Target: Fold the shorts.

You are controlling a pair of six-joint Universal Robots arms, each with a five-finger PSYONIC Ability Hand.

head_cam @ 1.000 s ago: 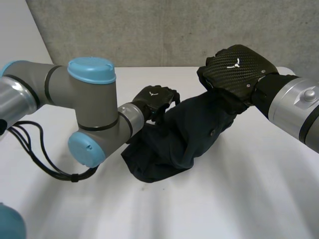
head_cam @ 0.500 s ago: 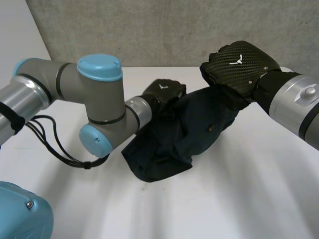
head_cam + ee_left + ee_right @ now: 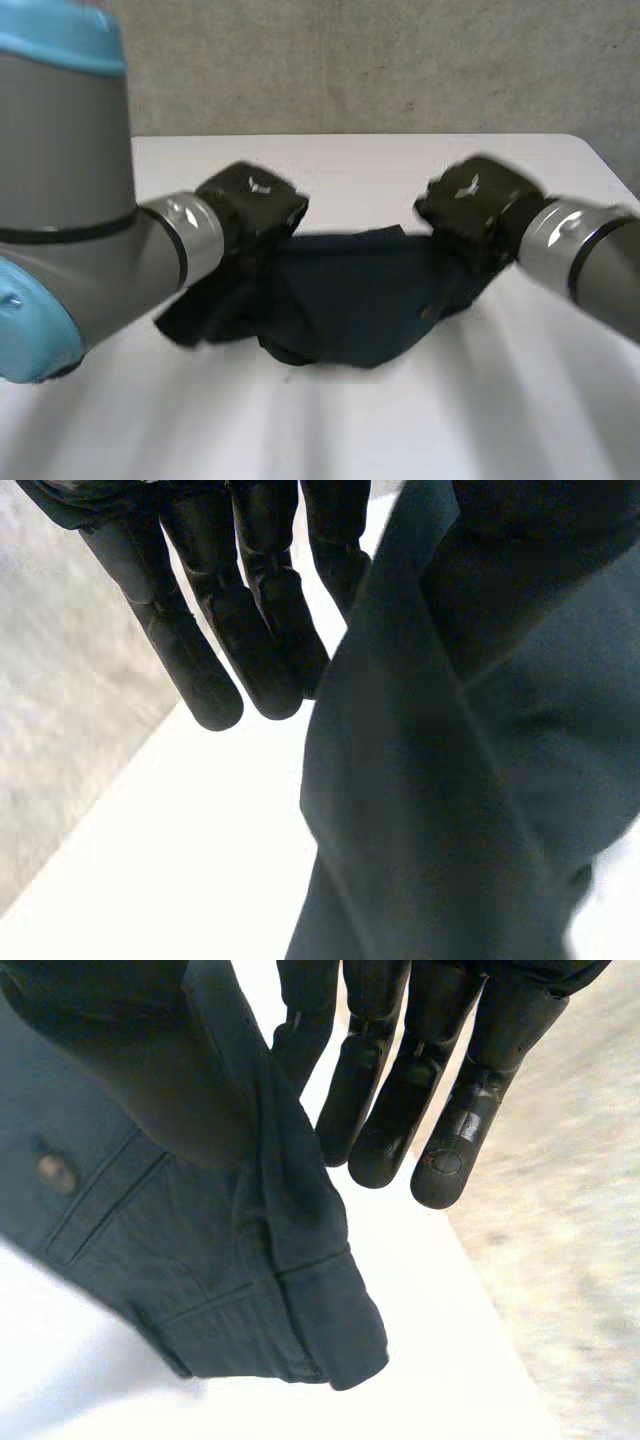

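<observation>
Hanging between two hands, one pair of dark shorts (image 3: pixel 350 300); left hand (image 3: pixel 250 200) pinches its left end, right hand (image 3: pixel 475 200) its right end, fingers straight, thumbs pressing cloth

The black left hand (image 3: pixel 250 200) and the black right hand (image 3: pixel 478 205) have drawn apart, the left rising and the right coming lower. The dark navy cloth shorts (image 3: pixel 350 295), bunched in a hanging heap before, are now stretched wide between them. The grey left arm (image 3: pixel 70 200) has swung much closer to the head camera.
</observation>
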